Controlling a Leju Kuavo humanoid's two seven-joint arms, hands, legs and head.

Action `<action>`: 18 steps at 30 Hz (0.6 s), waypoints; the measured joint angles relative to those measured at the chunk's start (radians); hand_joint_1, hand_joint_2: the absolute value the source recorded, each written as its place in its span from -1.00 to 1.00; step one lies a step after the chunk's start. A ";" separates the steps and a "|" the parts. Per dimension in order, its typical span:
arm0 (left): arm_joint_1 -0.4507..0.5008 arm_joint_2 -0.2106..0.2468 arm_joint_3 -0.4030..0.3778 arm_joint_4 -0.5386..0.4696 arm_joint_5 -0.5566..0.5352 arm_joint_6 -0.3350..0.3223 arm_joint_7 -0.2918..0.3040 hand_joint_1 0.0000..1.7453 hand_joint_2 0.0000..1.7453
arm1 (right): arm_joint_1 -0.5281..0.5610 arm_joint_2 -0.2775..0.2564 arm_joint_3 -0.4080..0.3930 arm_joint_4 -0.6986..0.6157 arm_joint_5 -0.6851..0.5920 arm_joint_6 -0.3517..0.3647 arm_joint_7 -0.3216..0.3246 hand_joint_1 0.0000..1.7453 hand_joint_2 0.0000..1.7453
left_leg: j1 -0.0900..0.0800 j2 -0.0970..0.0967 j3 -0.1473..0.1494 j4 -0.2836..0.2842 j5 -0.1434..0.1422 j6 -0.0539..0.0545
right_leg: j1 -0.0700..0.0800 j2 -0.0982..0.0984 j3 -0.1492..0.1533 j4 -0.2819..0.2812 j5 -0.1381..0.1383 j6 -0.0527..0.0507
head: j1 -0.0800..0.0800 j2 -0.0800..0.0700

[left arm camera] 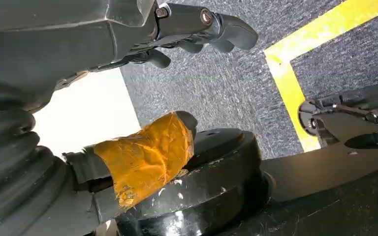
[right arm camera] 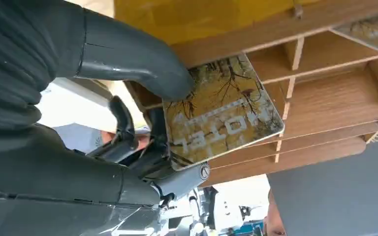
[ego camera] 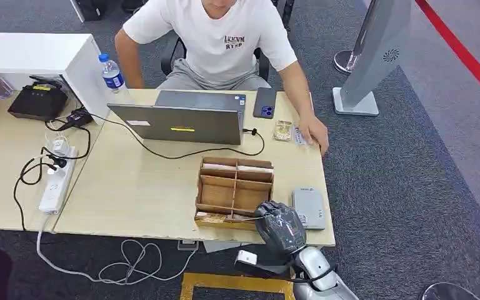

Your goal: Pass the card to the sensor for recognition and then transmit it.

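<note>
My right hand (ego camera: 280, 226) hovers at the near right corner of the wooden divided box (ego camera: 234, 190) on the table. In the right wrist view its thumb and fingers (right arm camera: 142, 69) pinch a yellow-brown hotel card (right arm camera: 221, 115) just above the box's compartments (right arm camera: 334, 98). The grey card sensor (ego camera: 308, 207) lies flat on the table right beside the box, close to my hand. Another similar card (ego camera: 282, 130) lies near the person's hand at the far right of the table. My left hand (left arm camera: 197, 29) hangs over the carpet with nothing in it, its thumb wrapped in orange tape (left arm camera: 145, 157).
A person in a white shirt (ego camera: 215, 37) sits across the table, one hand (ego camera: 315, 134) resting on its right edge. An open laptop (ego camera: 184, 119), a phone (ego camera: 264, 102), a water bottle (ego camera: 111, 74), a power strip (ego camera: 56, 184) and cables occupy the far and left parts.
</note>
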 joint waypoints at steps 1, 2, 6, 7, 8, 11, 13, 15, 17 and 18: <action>0.000 0.000 0.000 0.000 0.000 0.000 0.000 -1.00 1.00 | -0.001 0.000 0.000 0.000 0.000 0.000 0.002 1.00 1.00 | 0.000 0.000 0.000 0.000 0.000 0.000 | 0.000 0.000 0.000 0.000 0.000 0.000 | 0.000 0.000; 0.000 0.000 -0.001 0.000 0.000 0.000 0.000 -1.00 1.00 | -0.002 0.000 0.001 0.000 0.000 0.000 0.002 1.00 1.00 | 0.000 0.000 0.000 0.000 0.000 0.000 | 0.000 0.000 0.000 0.000 0.000 0.000 | 0.000 0.000; 0.000 0.000 -0.006 0.000 -0.001 0.000 0.005 -1.00 1.00 | -0.004 0.001 0.004 0.001 0.001 0.000 0.002 1.00 1.00 | 0.000 0.000 0.000 0.000 0.000 0.000 | 0.000 0.000 0.000 0.000 0.000 0.000 | 0.000 0.000; 0.000 0.000 -0.007 0.000 -0.001 0.000 0.006 -1.00 1.00 | -0.004 0.001 0.004 0.002 0.001 0.000 0.002 1.00 1.00 | 0.000 0.000 0.000 0.000 0.000 0.000 | 0.000 0.000 0.000 0.000 0.000 0.000 | 0.000 0.000; 0.000 0.000 -0.007 0.000 -0.001 0.000 0.006 -1.00 1.00 | -0.005 0.001 0.004 0.002 0.001 0.000 0.002 1.00 1.00 | 0.000 0.000 0.000 0.000 0.000 0.000 | 0.000 0.000 0.000 0.000 0.000 0.000 | 0.000 0.000; -0.001 0.000 -0.008 0.000 -0.006 -0.006 0.004 -1.00 1.00 | -0.005 0.002 0.005 0.003 0.000 -0.001 0.003 1.00 1.00 | 0.000 0.000 0.000 0.000 0.000 0.000 | 0.000 0.000 0.000 0.000 0.000 0.000 | 0.000 0.000; -0.001 0.001 -0.011 0.000 -0.014 -0.011 -0.004 -1.00 1.00 | -0.006 0.002 0.005 0.004 -0.001 -0.002 0.003 1.00 1.00 | 0.000 0.000 0.000 0.000 0.000 0.000 | 0.000 0.000 0.000 0.000 0.000 0.000 | 0.000 0.000; -0.001 0.002 -0.014 0.000 -0.016 -0.010 -0.012 -1.00 1.00 | -0.006 0.002 0.006 0.006 -0.014 -0.001 0.002 1.00 1.00 | 0.000 0.000 0.000 0.000 0.000 0.000 | 0.000 0.000 0.000 0.000 0.000 0.000 | 0.000 0.000; -0.001 0.002 -0.014 0.000 -0.012 0.003 -0.025 -1.00 1.00 | -0.006 0.002 0.006 0.006 -0.069 0.017 -0.014 1.00 1.00 | 0.000 0.000 0.000 0.000 0.000 0.000 | 0.000 0.000 0.000 0.000 0.000 0.000 | 0.000 0.000; -0.001 0.001 -0.014 0.000 -0.011 0.006 -0.029 -1.00 1.00 | -0.006 0.002 0.006 0.005 -0.102 0.029 -0.026 1.00 1.00 | 0.000 0.000 0.000 0.000 0.000 0.000 | 0.000 0.000 0.001 0.000 0.000 0.000 | 0.000 0.000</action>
